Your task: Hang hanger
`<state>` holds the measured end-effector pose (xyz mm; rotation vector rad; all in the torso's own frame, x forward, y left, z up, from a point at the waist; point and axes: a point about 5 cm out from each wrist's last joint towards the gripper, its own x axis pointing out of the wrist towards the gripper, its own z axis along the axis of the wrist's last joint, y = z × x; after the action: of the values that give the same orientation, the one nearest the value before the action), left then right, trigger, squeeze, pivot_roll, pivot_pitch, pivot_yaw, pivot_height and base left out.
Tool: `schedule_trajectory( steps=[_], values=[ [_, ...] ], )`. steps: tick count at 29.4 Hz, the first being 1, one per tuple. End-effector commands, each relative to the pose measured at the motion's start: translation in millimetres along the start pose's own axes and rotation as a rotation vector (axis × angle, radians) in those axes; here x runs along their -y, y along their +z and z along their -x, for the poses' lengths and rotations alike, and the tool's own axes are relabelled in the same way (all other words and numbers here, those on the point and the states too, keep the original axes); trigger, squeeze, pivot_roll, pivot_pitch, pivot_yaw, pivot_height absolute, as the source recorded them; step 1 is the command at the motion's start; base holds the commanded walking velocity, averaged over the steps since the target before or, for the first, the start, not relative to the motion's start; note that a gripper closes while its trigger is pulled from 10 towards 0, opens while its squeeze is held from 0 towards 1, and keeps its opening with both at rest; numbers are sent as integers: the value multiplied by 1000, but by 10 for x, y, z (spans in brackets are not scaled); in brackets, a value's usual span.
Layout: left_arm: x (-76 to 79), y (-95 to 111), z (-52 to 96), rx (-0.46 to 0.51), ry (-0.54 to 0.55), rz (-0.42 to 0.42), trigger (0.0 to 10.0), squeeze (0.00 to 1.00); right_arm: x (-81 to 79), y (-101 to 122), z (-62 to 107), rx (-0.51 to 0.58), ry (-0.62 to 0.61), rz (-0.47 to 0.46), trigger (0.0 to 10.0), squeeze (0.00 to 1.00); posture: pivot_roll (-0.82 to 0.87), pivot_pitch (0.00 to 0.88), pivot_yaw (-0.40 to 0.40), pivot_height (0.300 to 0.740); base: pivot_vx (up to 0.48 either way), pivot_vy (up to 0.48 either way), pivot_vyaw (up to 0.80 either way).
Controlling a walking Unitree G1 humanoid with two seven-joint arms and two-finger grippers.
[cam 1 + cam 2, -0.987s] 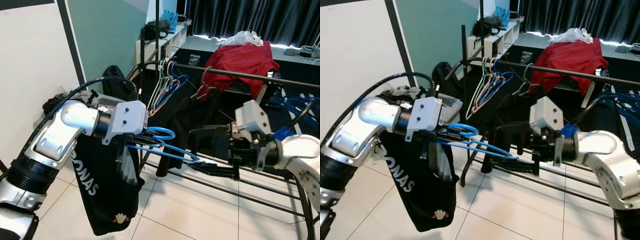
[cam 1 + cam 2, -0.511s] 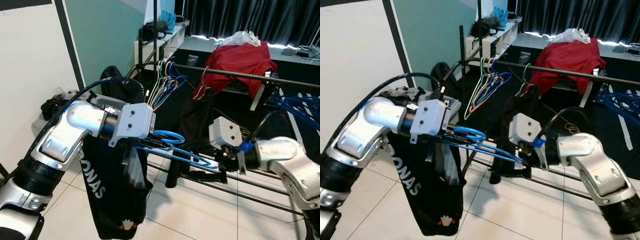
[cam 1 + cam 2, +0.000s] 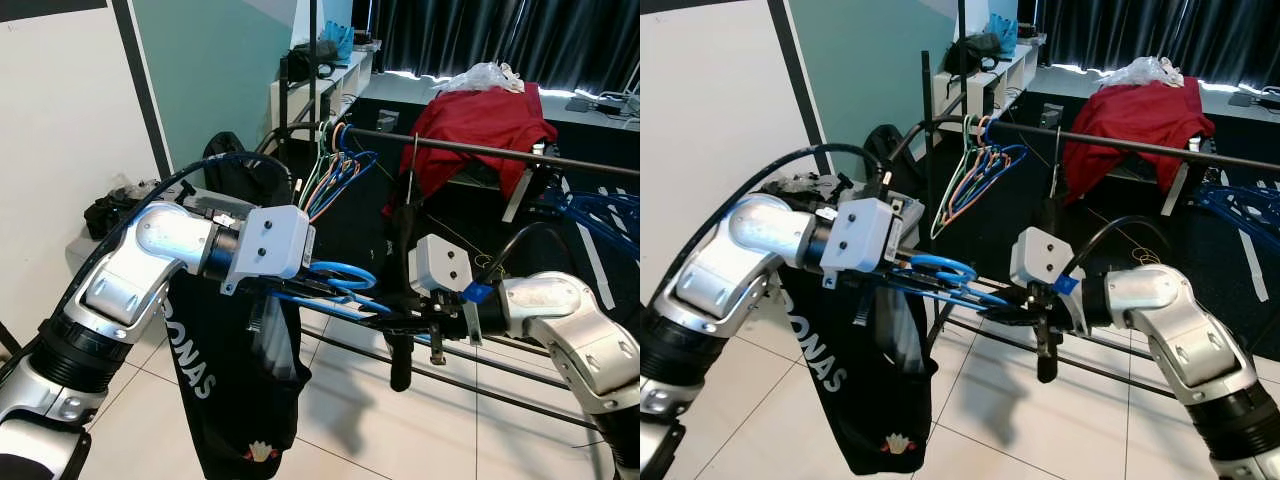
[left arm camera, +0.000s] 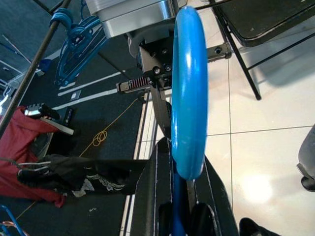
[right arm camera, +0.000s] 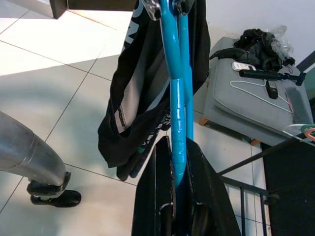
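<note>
Here, held level between the two arms above the white tiled floor (image 3: 340, 420): a bright blue plastic hanger (image 3: 335, 285) with a black printed garment (image 3: 235, 385) draped below it, in front of the dark metal clothes rail (image 3: 480, 150). Left pincer (image 3: 300, 290) clenched on the hanger just under its hook, black fingers (image 4: 152, 196) pressed against the blue bar either side. Right pincer (image 3: 395, 312) likewise clamped on the hanger's far arm, fingers (image 5: 147, 196) tight along the blue rod. Farther along the rail, near its left end, a bunch of thin coloured wire hangers (image 3: 335, 175); behind the rail's middle, a crumpled red cloth (image 3: 480, 115). Behind, black curtains (image 3: 500, 35).
</note>
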<state>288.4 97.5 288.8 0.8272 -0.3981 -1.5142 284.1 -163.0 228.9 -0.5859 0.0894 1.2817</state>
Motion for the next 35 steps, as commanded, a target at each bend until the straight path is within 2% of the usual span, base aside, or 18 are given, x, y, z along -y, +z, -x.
schedule_trajectory(
  steps=[1,12,13,15,16,27,28,29,30,31,32,33,35],
  values=[
    [-6,64,-9,20,-14,-23,10000,0,29,23,-5,-3,-6,23,0,0,-49,0,-9,740,0,0,0],
    [-19,75,-9,24,-11,-29,10000,0,57,30,-5,7,-20,34,0,0,-49,0,-8,740,0,0,0],
    [-39,76,23,37,-23,48,10000,0,66,40,0,15,-28,39,0,0,-49,0,-8,740,0,0,0],
    [-39,76,23,37,-23,48,10000,0,66,40,0,15,-28,39,0,0,-49,0,-8,740,0,0,0],
    [-53,88,44,48,-18,67,10000,1000,70,43,1,18,-31,40,0,0,-49,0,-8,740,0,0,0],
    [-105,158,150,99,9,86,10000,1000,83,56,27,29,-43,44,0,0,-48,0,-5,740,0,0,0],
    [-150,158,238,106,43,98,10000,1000,94,61,68,32,-57,43,0,0,-46,0,-4,740,0,0,0],
    [-150,158,238,106,43,98,10000,1000,94,61,68,32,-57,43,0,0,-46,0,-4,740,0,0,0],
    [-181,158,301,112,67,107,10000,1000,102,65,97,34,-66,42,0,0,-46,0,-4,740,0,0,0],
    [-241,152,441,122,126,123,10000,1000,125,74,162,37,-93,40,0,0,-50,0,1,740,0,0,0],
    [-241,152,441,122,126,123,10000,1000,125,74,162,37,-93,40,0,0,-50,0,1,740,0,0,0],
    [-318,146,610,138,216,126,10000,1000,157,81,248,41,-133,34,0,0,-52,0,2,740,0,0,0],
    [-318,146,610,138,216,126,10000,1000,157,81,248,41,-133,34,0,0,-52,0,2,740,0,0,0]
  ],
)
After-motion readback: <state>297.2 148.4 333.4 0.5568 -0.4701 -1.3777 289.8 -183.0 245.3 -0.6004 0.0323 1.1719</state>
